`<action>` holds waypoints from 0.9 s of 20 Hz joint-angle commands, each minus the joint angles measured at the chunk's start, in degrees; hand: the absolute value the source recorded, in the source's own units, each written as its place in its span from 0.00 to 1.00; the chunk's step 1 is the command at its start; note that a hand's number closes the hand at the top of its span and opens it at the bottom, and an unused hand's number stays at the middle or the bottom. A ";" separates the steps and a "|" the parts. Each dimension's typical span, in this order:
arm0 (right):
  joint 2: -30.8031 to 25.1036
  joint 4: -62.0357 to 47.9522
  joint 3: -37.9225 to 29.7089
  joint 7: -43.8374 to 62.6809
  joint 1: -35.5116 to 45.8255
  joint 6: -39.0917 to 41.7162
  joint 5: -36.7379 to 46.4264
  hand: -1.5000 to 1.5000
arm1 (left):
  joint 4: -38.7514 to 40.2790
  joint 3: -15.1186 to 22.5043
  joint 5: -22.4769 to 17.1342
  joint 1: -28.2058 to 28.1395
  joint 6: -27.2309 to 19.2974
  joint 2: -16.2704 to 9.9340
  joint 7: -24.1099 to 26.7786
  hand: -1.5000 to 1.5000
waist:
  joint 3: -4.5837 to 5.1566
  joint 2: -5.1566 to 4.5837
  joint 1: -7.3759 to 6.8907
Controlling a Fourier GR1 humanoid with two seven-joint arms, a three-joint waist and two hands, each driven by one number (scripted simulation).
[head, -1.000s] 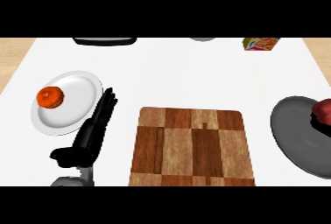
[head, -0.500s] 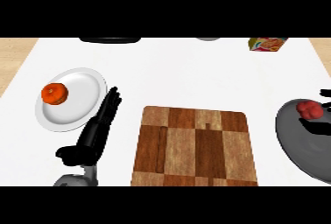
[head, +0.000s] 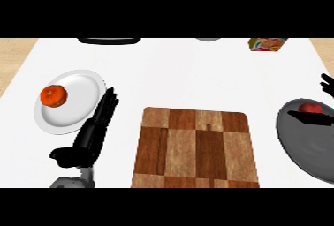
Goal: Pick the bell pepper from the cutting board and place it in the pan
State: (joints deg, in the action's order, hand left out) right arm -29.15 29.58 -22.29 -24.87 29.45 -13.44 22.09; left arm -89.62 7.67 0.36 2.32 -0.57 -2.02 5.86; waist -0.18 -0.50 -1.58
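Nearest the lower edge, the left hand [head: 91, 134] lies on the white bench [head: 176, 75] to the left of the cutting board [head: 195, 148]. Its fingers [head: 108, 103] are stretched out straight, pointing up and slightly right, with the thumb jutting left at the base; they hold nothing. The grey forearm shows just below the hand at the lower edge.

The wooden cutting board sits in the middle of the view, patterned in light and dark blocks, with its top bare.

At the right edge, level with the board's upper half, lies the dark grey pan [head: 306, 141], partly cut off by the picture's edge. The red bell pepper [head: 312, 108] rests inside it near its upper rim, with the right hand's black thumb across its lower side.

Left of the board, a white plate [head: 78, 88] carries an orange round fruit [head: 54, 96] on its left part; the fingertips of the left hand lie just beside the plate's right rim.

Above the pan, at the right edge, a few black fingers of the right hand [head: 327, 84] show, spread apart and clear of the pepper, holding nothing.

Farthest away, along the bench's far edge, stand a colourful box [head: 266, 44] at the right, a dark object [head: 109, 40] at the left, and a grey object [head: 209, 39] between them, both cut off by the top.
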 commanded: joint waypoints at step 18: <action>-11.25 -2.83 -11.70 -22.86 -18.65 40.20 -19.47 0.00 | -3.21 -1.97 -0.11 -1.13 0.65 -1.76 -1.81 0.50 | 0.14 0.55 1.76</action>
State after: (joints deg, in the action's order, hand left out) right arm -39.16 26.25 -34.38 -41.94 16.37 20.58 3.33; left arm -90.81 6.61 0.72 1.29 -0.98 -2.16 5.43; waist -0.03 0.04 0.27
